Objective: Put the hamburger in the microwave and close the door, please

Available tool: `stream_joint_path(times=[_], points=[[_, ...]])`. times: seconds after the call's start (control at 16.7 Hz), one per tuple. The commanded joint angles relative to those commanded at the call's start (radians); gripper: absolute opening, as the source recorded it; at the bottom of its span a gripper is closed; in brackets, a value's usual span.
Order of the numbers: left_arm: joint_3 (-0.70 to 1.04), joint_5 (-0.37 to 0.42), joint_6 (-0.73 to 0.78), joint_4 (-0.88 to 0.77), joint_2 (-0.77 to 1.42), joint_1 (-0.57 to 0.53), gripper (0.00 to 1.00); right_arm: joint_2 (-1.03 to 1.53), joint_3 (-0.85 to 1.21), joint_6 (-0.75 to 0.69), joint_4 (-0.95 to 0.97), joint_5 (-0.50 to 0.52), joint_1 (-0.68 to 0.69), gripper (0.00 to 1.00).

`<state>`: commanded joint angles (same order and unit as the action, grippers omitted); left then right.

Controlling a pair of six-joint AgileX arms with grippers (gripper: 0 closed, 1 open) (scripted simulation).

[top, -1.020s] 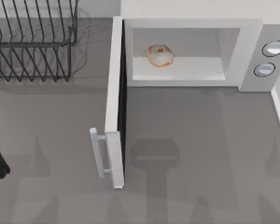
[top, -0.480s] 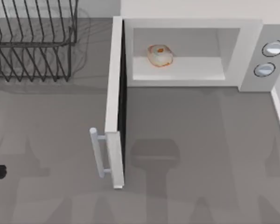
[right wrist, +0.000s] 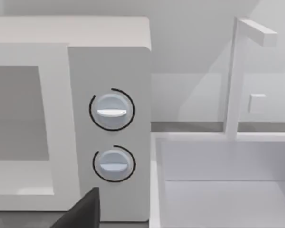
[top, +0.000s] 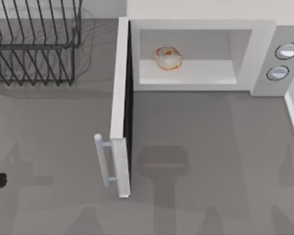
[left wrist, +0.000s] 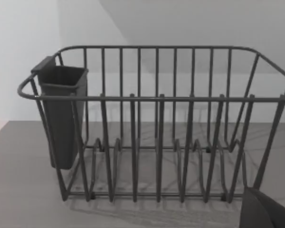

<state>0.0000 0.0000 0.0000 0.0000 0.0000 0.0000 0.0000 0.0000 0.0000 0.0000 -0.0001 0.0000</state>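
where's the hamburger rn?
In the top view, the hamburger sits inside the microwave, on the left part of its floor, near the hinge side of the open door.

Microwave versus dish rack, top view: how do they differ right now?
The microwave is a solid white box; the dish rack is open black wire. The microwave holds the hamburger in its cavity, with the door swung wide open; the dish rack shows nothing between its wires. The microwave sits toward the table's right, the dish rack at its left. Both stand along the far edge.
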Motion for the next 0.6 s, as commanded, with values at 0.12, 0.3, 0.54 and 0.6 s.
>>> stream_joint_path(times=[0.12,0.3,0.54,0.6], points=[[0.000,0.000,0.000,0.000,0.000,0.000,0.00,0.000,0.000,0.000,0.000,0.000,0.000,1.00],[0.000,0.000,0.000,0.000,0.000,0.000,0.00,0.000,0.000,0.000,0.000,0.000,0.000,1.00],[0.010,-0.034,0.001,0.040,0.041,-0.034,0.00,0.000,0.000,0.000,0.000,0.000,0.000,1.00],[0.015,-0.054,0.001,0.069,0.075,-0.054,0.00,0.000,0.000,0.000,0.000,0.000,0.000,1.00]])
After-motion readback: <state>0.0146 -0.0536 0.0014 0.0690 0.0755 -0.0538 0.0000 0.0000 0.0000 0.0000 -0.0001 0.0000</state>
